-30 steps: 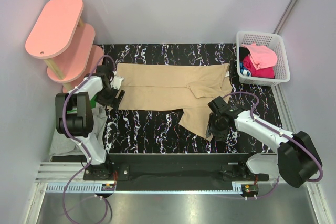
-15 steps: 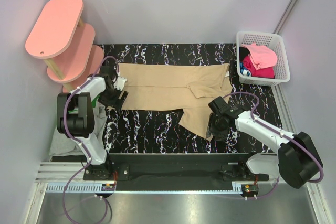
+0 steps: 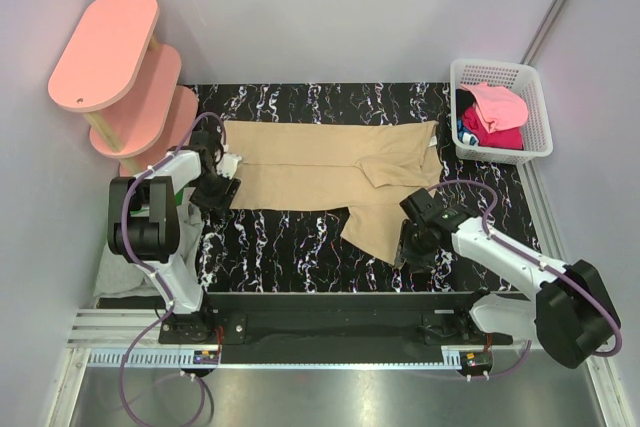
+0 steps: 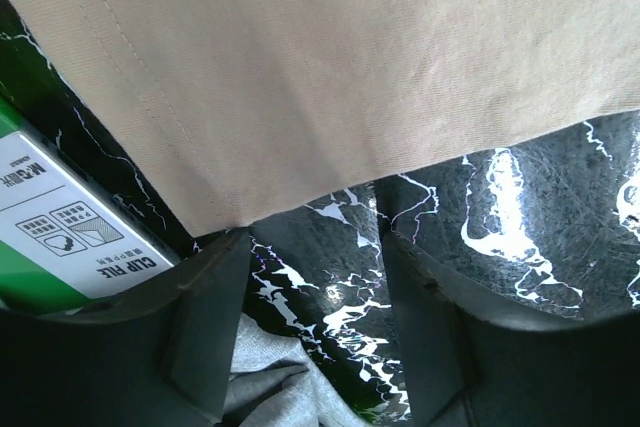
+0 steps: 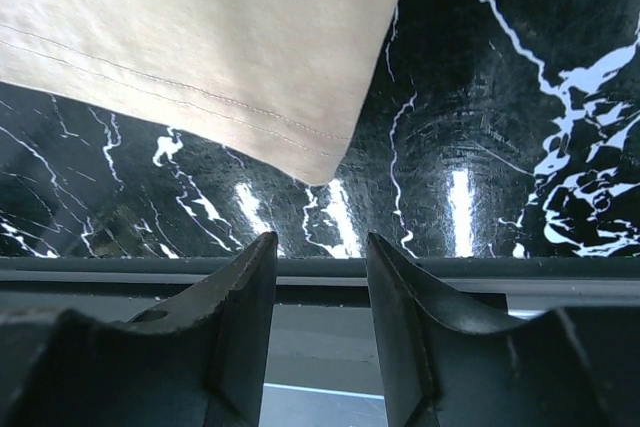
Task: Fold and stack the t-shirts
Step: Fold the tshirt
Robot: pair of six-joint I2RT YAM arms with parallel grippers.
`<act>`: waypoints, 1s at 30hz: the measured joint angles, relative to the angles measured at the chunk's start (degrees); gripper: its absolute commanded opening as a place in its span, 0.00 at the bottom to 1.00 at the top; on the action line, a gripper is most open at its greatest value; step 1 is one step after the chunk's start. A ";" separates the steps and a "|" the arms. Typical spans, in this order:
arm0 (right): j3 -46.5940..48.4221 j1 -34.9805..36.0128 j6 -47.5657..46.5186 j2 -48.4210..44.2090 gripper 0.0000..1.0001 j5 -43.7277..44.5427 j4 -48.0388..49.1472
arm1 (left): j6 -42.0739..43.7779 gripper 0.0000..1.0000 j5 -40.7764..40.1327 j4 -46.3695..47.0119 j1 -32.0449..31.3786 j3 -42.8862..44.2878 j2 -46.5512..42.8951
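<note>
Tan t-shirt (image 3: 320,172) lies flat across the bench (image 3: 290,257), with a flap reaching toward the near edge on its right. Left claw (image 3: 215,190) gapes empty at its left corner. Right claw (image 3: 413,242) is open beside the flap's corner. The basket (image 3: 490,66) half hides a pink t-shirt (image 3: 497,104). The tan shirt has not moved since a second ago.

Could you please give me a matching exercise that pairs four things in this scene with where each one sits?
Things:
1. tan t-shirt
2. pink shirt
3. white basket
4. pink oval shelves

Places:
A. far left, beside the table
B. inside the basket
C. spread flat on the marbled table
D. far right

Pairs: 1-C, 2-B, 3-D, 4-A
</note>
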 measured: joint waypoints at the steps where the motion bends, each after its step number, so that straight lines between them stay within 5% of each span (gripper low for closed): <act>1: -0.17 0.00 0.04 -0.02 0.49 -0.13 -0.07 | -0.04 0.60 0.02 0.02 0.00 -0.04 0.00; 6: -0.81 0.04 0.13 0.04 0.50 -0.72 -0.09 | -0.04 0.59 0.09 0.11 0.00 -0.04 0.00; 16: 2.45 0.04 -1.18 10.40 0.48 1.92 1.95 | 0.00 0.28 0.31 0.22 0.00 -0.07 0.00; 25: 4.76 0.04 -2.40 12.66 0.04 2.03 4.28 | 0.13 0.25 0.33 0.33 0.09 -0.09 0.00; 30: 4.76 0.04 -2.23 12.07 0.00 2.03 4.17 | 0.13 0.14 0.37 0.39 0.09 -0.09 0.00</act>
